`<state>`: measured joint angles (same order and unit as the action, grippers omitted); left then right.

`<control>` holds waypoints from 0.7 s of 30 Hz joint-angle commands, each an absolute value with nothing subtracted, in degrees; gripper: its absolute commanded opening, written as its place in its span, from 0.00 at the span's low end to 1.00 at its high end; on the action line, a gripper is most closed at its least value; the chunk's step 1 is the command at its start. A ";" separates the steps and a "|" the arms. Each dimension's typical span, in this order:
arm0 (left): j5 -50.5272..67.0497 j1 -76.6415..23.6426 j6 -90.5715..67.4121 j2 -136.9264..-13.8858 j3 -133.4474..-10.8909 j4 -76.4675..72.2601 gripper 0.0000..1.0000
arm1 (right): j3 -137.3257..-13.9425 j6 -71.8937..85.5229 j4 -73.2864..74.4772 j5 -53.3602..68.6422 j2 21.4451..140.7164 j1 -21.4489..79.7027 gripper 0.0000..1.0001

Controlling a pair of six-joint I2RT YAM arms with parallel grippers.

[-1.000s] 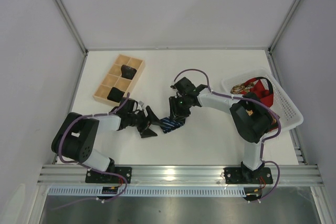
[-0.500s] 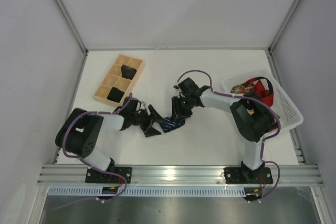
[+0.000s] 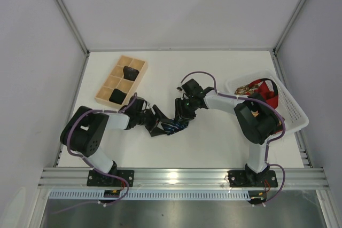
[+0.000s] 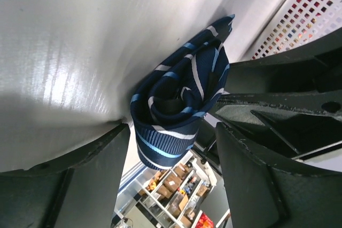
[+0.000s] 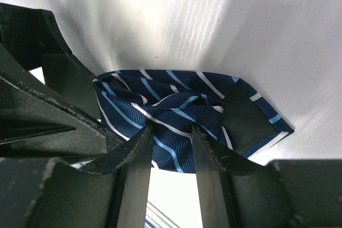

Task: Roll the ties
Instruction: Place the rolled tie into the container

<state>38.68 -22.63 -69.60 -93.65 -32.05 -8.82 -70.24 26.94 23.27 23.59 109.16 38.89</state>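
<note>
Rolled ties in wooden tray, red tie in basket

left gripper | moved right, fingers now flank navy tie | tie bunched tighter

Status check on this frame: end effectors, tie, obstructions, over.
Left end effector open, straddling navy tie. Right end effector part open against it, tie loosely rolled. Basket, tray well apart.
</note>
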 commanded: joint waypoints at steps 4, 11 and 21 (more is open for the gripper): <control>28.66 -24.43 -66.36 -95.80 -35.68 -0.45 0.71 | -69.43 26.54 22.68 22.41 111.09 38.41 0.40; 26.37 -27.50 -66.27 -97.73 -35.24 -2.90 0.69 | -69.52 26.28 22.85 22.76 111.36 38.15 0.40; 24.26 -29.09 -64.87 -98.70 -35.77 -4.75 0.55 | -69.52 25.93 22.76 23.29 111.88 38.06 0.39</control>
<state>31.70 -27.09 -68.34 -95.66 -36.25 -7.60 -70.17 26.85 23.75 25.08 109.89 37.82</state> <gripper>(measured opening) 0.580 0.390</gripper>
